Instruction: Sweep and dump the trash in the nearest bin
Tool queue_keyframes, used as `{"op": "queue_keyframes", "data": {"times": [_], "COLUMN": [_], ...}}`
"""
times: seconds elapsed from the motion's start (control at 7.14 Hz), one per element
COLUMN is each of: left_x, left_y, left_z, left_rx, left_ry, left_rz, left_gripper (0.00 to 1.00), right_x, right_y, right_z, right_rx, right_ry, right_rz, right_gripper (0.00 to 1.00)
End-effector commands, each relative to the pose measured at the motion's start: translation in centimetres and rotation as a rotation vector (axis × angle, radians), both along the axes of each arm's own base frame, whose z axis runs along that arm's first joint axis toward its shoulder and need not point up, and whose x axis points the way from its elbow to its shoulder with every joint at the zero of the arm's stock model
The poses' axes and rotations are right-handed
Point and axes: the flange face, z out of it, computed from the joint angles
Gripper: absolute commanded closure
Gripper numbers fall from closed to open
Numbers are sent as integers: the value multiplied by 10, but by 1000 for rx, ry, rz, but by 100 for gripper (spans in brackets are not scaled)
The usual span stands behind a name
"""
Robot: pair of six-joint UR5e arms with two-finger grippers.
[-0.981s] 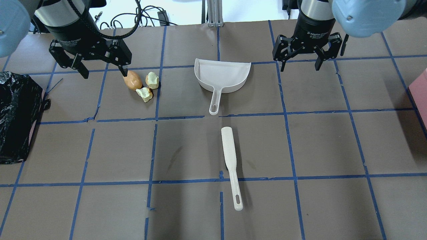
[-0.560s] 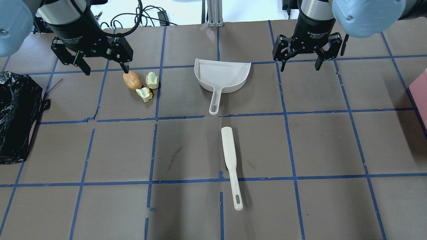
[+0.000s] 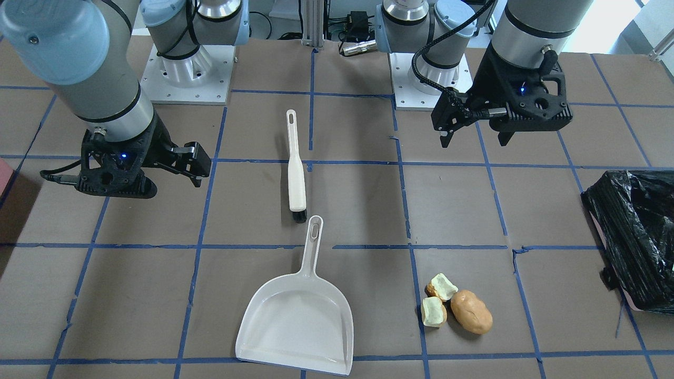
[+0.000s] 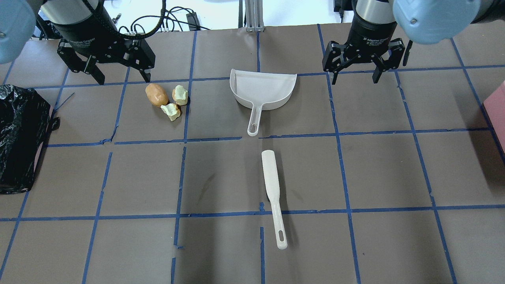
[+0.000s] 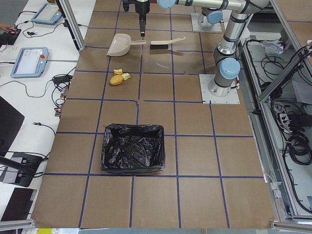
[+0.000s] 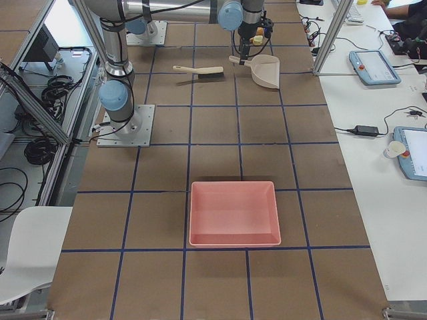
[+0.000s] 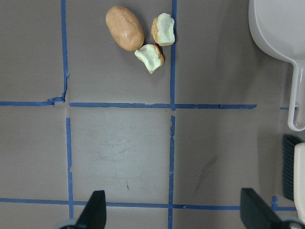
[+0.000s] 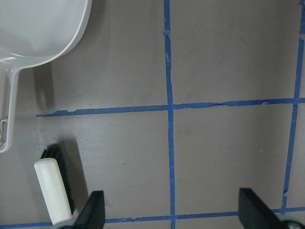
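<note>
Nearest, the brush (image 4: 272, 185) lies on the tabletop (image 4: 386, 169), bristle end toward the handle of the dustpan (image 4: 262, 88) just beyond. Left of the dustpan sits the trash (image 4: 171, 111), an orange lump (image 4: 156, 94) and two pale chunks (image 4: 180, 94) close together, well apart from the black-lined bin (image 4: 17, 138) at the left edge. Farthest in the overhead view, the left tool (image 4: 122, 77) hangs spread and empty by the trash, the right tool (image 4: 355, 79) likewise right of the dustpan.

Brown table (image 4: 375, 173) with blue tape grid (image 4: 336, 135), white dustpan (image 4: 262, 92) and brush (image 4: 271, 177), orange-brown and yellow-green trash (image 4: 157, 94), black bin (image 4: 19, 138).
</note>
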Motion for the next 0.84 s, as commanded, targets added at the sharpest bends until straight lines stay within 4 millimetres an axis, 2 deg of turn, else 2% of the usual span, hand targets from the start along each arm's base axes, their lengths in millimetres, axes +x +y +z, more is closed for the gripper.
{"op": "queue_keyframes", "data": {"times": [0.0,0.28,0.42,0.56,0.7], "left_x": [-1,0,0,-5,-8], "left_y": [2,1,6,4,-1], "left_z": [-7,-12,-4,-19,-25], "left_rx": [48,61,46,71,71], "left_ry": [-1,0,4,12,28], "left_rz": [0,2,3,-4,-8], "left_gripper": [0,0,0,0,0], "right_x": [0,0,0,1,3], "right_y": [0,0,0,1,2], "right_z": [0,0,0,1,2], "right_rx": [0,0,0,-1,-3], "right_ry": [-1,-1,-1,-1,-4], "right_rz": [0,0,0,1,3], "right_gripper": [0,0,0,0,0]}}
